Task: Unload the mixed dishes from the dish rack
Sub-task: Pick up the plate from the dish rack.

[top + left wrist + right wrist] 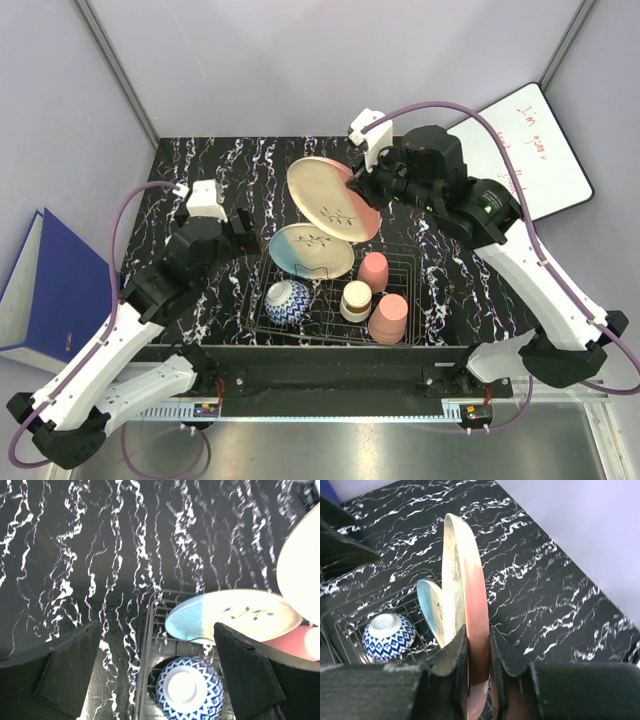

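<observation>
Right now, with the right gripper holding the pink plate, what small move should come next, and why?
Probably swing the pink plate back over the table beyond the dish rack. The right gripper is shut on its rim, and the plate hangs raised and tilted, close beside the light blue plate in the rack.

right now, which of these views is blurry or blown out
Left wrist: the pink/cream plate at the right edge is washed out to near white, and the fingers are dark, featureless shapes. Right wrist: its fingers clamped on that plate are soft and out of focus; the blue-and-white bowl beyond is clearer. Top external: evenly lit and sharp throughout.
</observation>
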{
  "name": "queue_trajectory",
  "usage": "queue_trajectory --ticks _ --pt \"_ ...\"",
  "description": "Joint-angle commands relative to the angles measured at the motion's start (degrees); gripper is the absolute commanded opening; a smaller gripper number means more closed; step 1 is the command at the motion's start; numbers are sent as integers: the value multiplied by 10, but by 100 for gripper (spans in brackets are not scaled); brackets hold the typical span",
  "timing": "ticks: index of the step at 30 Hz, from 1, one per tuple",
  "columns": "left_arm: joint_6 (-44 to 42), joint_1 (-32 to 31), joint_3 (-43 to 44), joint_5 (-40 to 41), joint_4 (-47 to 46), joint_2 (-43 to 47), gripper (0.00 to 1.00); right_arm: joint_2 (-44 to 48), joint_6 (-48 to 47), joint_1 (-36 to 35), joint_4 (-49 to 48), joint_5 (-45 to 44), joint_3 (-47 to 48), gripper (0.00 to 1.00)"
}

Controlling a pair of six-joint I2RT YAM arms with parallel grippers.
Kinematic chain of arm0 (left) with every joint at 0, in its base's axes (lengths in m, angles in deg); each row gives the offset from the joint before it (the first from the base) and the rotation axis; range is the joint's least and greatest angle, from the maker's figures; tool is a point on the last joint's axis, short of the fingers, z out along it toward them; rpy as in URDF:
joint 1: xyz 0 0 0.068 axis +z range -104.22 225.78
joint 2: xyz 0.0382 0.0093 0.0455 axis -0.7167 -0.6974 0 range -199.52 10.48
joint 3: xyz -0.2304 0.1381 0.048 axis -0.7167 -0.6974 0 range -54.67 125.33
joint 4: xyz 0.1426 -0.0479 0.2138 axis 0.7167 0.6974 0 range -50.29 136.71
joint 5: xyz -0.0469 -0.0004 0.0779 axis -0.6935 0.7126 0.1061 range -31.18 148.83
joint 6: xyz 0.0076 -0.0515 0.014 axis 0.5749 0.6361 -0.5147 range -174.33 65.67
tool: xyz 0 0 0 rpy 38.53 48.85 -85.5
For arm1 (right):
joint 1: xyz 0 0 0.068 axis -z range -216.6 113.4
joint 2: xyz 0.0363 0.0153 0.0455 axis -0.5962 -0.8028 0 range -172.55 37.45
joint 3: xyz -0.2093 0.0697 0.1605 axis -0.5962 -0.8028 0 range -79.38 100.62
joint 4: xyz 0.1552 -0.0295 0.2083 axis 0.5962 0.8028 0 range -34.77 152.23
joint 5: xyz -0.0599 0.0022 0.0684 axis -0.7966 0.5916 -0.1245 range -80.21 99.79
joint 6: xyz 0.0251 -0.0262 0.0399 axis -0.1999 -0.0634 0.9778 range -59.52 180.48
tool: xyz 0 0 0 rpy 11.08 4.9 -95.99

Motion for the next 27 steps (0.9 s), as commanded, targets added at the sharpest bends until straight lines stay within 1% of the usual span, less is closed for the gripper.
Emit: queue_trajectory --ticks 1,3,5,6,7,8,9,10,11,12,13,14,15,16,17,18,19,20,21,22,23,24,25,27 --pt "5 -1 38 16 -49 -2 99 35 93 13 -72 -37 25 0" --pt "13 -1 45 17 -60 2 99 48 137 22 -92 -33 17 0" --pt "23 -1 47 16 -73 11 99 64 177 46 -116 -18 8 0" --pt "27 -1 46 16 -92 15 99 68 224 56 -125 -4 4 0" --pt "31 -1 44 15 -105 21 99 80 248 83 -147 25 -10 0" --pt "33 -1 37 4 -122 27 99 87 273 93 -162 32 -21 0" --pt "33 0 33 -8 -160 41 99 95 325 107 -179 43 -35 0" --pt "34 0 28 -20 -179 46 99 110 351 121 -216 73 -69 0" --pt "41 0 18 -43 -197 52 99 122 409 145 -247 82 -94 0" --pt "41 1 13 -58 -234 61 99 134 443 162 -281 97 -123 0" --pt "42 1 10 -76 -250 63 99 157 476 179 -362 141 -183 0" --pt "47 2 7 -109 -263 64 99 169 512 210 -405 152 -216 0" --pt "51 10 7 -152 -298 56 99 183 617 239 -482 182 -264 0" --pt "54 15 8 -203 -309 52 99 189 653 252 -554 206 -308 0" --pt "65 21 8 -234 -320 46 99 191 719 263 -585 213 -327 0" --pt "73 39 7 -269 -345 38 99 188 755 285 -623 228 -346 0" --pt "84 51 9 -340 -356 22 99 178 791 294 -702 251 -381 0" --pt "112 63 11 -373 -379 9 99 174 853 299 -743 257 -397 0" --pt "126 89 12 -404 -392 -1 99 156 879 308 -784 271 -412 0" --pt "141 103 12 -462 -405 -26 99 148 898 311 -843 276 -427 0" --pt "176 118 11 -489 -435 -40 99 140 926 311 -867 279 -434 0" --pt "193 146 11 -516 -452 -52 99 127 938 312 -900 284 -441 0" --pt "210 158 9 -559 -466 -78 99 121 944 311 -903 286 -440 0" --pt "246 182 8 -584 -506 -98 99 112 941 312 -899 293 -434 0"
